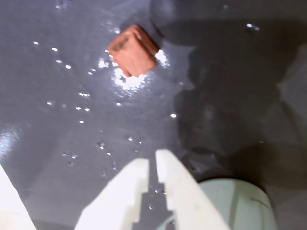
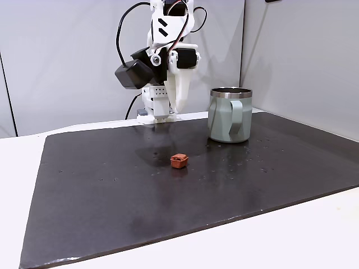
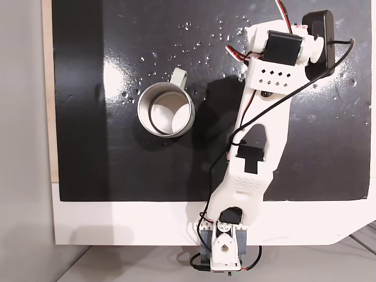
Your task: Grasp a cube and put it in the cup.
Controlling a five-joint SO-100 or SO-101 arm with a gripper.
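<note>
**Cube loose on the mat, gripper raised and empty**

In the wrist view the cube [image 1: 134,51] sits in the upper middle of the frame on the dark, glossy mat [image 1: 72,129] — a small terracotta block, slightly blurred, with bright specks of water or glare just below it. The white gripper [image 1: 152,160] enters from the bottom edge; its two fingers stand close together with only a thin slit between them, pinching nothing. The cube lies well apart from the fingertips, higher in the frame. The pale rim of the cup [image 1: 240,201] shows at the lower right, just beside the right-hand finger.

In a fixed view from the front, the cube [image 2: 179,161] rests near the centre of the mat [image 2: 101,196], below and left of the cup [image 2: 229,115], which stands upright at centre right with its handle facing the camera. The gripper [image 2: 180,109] hangs above the mat's far edge — left of the cup, not touching it.

In a fixed view from above, the cup [image 3: 165,110] stands at centre left, open and empty, handle pointing up-frame; the arm [image 3: 258,141] stretches diagonally to its right.
</note>
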